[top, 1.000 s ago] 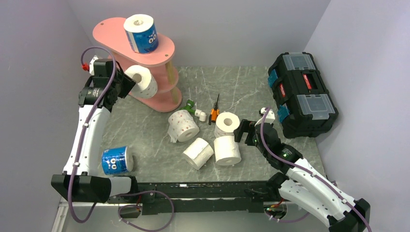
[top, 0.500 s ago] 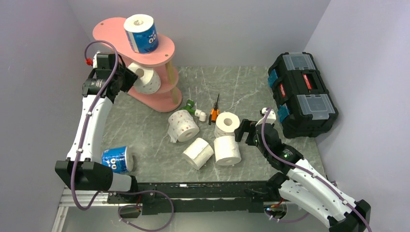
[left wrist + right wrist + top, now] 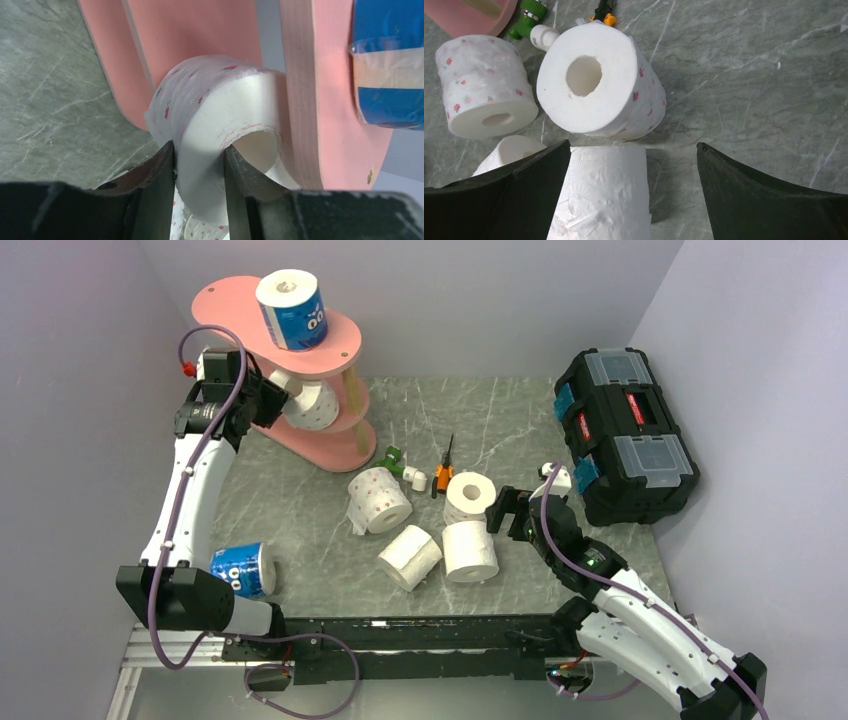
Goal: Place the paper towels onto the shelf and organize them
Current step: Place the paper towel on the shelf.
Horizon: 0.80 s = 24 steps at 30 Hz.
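Observation:
The pink three-tier shelf (image 3: 230, 305) stands at the far left with a blue cartoon-eyed roll (image 3: 292, 310) on its top board. My left gripper (image 3: 285, 400) is shut on a pink-dotted roll (image 3: 315, 408) and holds it at the middle tier. In the left wrist view one finger is inside the core of that roll (image 3: 215, 100), the other is outside, and the shelf board edge (image 3: 300, 100) is beside it. My right gripper (image 3: 633, 146) is open over a plain roll (image 3: 604, 195), below a pink-dotted roll (image 3: 594, 85).
Two dotted rolls (image 3: 380, 500) (image 3: 468, 495) and two plain rolls (image 3: 410, 557) (image 3: 470, 550) lie mid-table. Another blue roll (image 3: 242, 570) lies by the left arm's base. A white-and-green tool (image 3: 405, 468) and an orange screwdriver (image 3: 445, 465) lie behind them. A black toolbox (image 3: 625, 435) stands at the right.
My left gripper has carried the pink-dotted roll to the right, further in under the shelf's top board. The right arm has not moved.

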### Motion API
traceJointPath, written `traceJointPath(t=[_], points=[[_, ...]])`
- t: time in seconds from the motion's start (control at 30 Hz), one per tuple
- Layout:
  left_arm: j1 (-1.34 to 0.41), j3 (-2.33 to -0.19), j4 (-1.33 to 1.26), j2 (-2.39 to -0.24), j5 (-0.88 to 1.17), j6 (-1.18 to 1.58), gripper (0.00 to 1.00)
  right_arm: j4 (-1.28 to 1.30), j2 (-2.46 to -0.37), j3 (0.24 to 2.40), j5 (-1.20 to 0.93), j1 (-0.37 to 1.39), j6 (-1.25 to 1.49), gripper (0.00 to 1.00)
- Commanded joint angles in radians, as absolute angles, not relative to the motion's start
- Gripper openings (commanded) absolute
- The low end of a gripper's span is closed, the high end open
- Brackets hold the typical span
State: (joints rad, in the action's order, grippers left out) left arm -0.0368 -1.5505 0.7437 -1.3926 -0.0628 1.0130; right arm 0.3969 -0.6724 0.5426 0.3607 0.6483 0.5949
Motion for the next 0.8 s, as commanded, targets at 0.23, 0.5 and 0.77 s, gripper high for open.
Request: traceJointPath(t=[0.23,0.5,0.77], points=[[-0.034,-1.549,0.654,-1.375,-0.037,1.028,0.49,0.374,-0.675,0.541,0.378,0.647,0.598,0.99],[-0.035,-1.539,0.646,-1.373,-0.025,1.026,0.53,0.378,-0.671,0.540,0.380,0.647,0.600,0.99],[-0.034,-1.512,0.640,-1.359,-0.017,1.016,0.54,0.377,-0.673,0.539,0.382,0.647,0.600,0.99]])
